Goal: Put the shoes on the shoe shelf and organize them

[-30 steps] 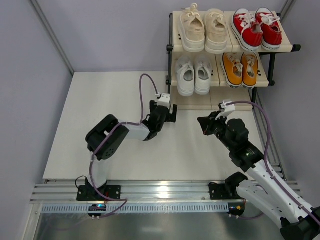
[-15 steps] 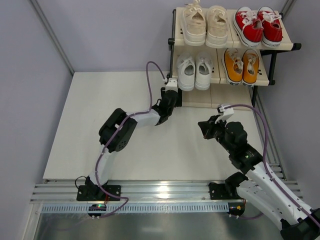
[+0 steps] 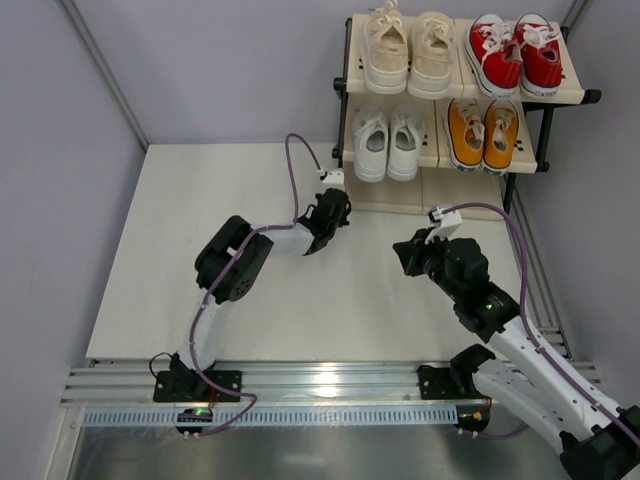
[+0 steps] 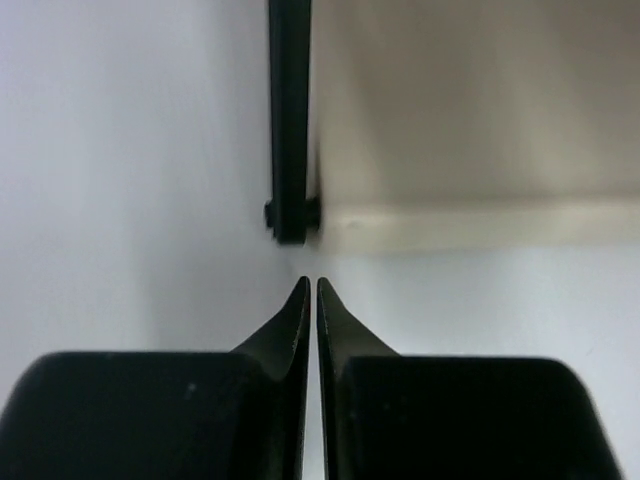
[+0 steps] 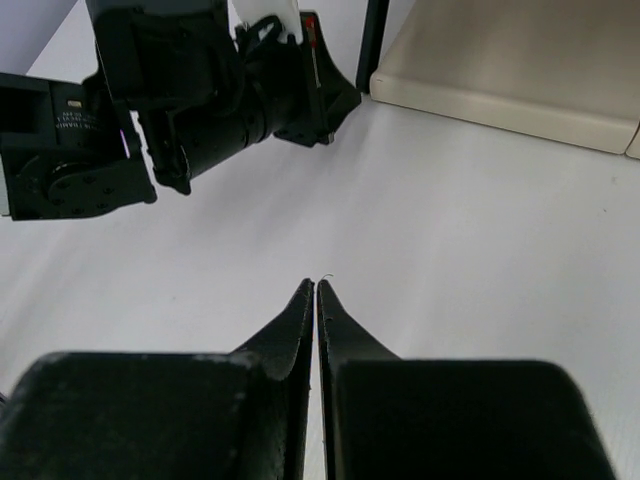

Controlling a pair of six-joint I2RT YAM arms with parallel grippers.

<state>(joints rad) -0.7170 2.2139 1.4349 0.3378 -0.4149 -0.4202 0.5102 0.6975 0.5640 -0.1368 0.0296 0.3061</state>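
All the shoes stand on the shoe shelf (image 3: 346, 100). A cream pair (image 3: 398, 50) and a red pair (image 3: 518, 52) fill the top tier. Below them sit a white pair (image 3: 387, 145) and an orange-yellow pair (image 3: 483, 133). The bottom panel (image 3: 400, 198) is bare. My left gripper (image 3: 337, 206) is shut and empty, low on the table just in front of the shelf's left black post (image 4: 289, 120); its tips (image 4: 310, 283) point at the post's foot. My right gripper (image 3: 405, 252) is also shut and empty, over the white table facing the shelf, its tips (image 5: 315, 285) well above the surface.
The right wrist view shows the left arm's wrist (image 5: 200, 100) ahead and to the left, and the shelf's bottom panel (image 5: 510, 60) ahead right. Grey walls (image 3: 60, 150) close the table on the left and back. The aluminium rail (image 3: 320, 385) with the arm bases runs along the near edge.
The left gripper went from wide open to shut, reached up to the shelf's left post, then drew back a little. The shelf's left end shifted slightly away, turning it a little askew. The right arm barely moved.
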